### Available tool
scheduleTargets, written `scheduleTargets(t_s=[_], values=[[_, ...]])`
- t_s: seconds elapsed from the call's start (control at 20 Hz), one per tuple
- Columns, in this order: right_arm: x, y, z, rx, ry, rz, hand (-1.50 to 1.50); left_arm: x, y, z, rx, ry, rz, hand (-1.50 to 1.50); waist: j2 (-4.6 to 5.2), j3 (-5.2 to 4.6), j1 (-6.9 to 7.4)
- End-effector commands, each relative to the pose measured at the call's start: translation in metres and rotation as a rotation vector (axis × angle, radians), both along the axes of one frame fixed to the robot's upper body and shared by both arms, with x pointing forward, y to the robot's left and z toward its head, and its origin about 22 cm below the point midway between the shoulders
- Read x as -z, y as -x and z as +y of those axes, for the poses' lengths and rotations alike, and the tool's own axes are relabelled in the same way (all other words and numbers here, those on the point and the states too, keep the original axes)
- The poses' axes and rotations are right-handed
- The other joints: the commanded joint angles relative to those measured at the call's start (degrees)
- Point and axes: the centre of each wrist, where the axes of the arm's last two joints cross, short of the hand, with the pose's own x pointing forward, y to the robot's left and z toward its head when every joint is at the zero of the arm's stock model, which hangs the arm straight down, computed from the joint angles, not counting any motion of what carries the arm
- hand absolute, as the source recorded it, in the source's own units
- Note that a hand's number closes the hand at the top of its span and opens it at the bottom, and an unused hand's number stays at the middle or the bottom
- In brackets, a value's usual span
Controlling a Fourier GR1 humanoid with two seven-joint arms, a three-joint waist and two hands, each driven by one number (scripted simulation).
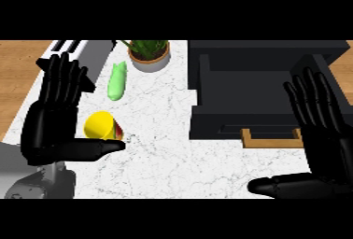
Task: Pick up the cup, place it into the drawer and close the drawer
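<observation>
A yellow cup (101,125) with a red side stands upright on the white marble counter (158,154), its mouth facing up. My left hand (53,112) stands open just left of it, fingers straight up, thumb stretched out under the cup's near side. My right hand (324,126) is open at the right, fingers up, in front of the black drawer unit (262,79). The drawer (270,139) with a wooden handle is pulled wide open from the unit's front.
A light green cucumber-like object (117,81) lies behind the cup. A potted plant (149,53) stands at the counter's back. A white appliance (76,51) sits at the back left. Wooden floor shows at the left edge.
</observation>
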Motion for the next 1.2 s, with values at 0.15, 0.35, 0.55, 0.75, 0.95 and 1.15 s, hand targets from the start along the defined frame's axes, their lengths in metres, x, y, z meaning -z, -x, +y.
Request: scheduleTargets(t_s=[0.15, 0.35, 0.55, 0.75, 0.95, 1.15], values=[[-0.015, -0.003, -0.009, -0.007, 0.002, -0.026, -1.50, 0.019, -0.012, 0.002, -0.010, 0.004, 0.044, -1.50, 0.02, -0.01, -0.06], [-0.002, 0.005, 0.006, 0.002, 0.007, -0.015, -1.50, 0.019, 0.011, 0.008, -0.045, -0.002, 0.066, -1.50, -0.03, 0.00, 0.08], [0.012, 0.010, -0.008, -0.012, 0.004, -0.002, -1.50, 0.032, -0.008, 0.017, -0.065, -0.011, 0.108, -1.50, 0.00, 0.00, -0.08], [-0.015, -0.015, -0.021, -0.002, -0.001, -0.020, -1.50, 0.044, 0.000, 0.023, -0.087, 0.005, 0.159, -1.50, 0.01, 0.00, 0.14], [-0.008, 0.002, -0.003, -0.003, -0.006, -0.027, -1.50, 0.084, 0.008, 0.036, -0.116, -0.036, 0.173, -1.50, 0.02, -0.01, 0.00], [-0.013, -0.011, -0.001, -0.005, 0.011, 0.007, -1.50, 0.100, 0.010, 0.028, -0.163, -0.035, 0.192, -1.50, 0.04, -0.02, 0.10]])
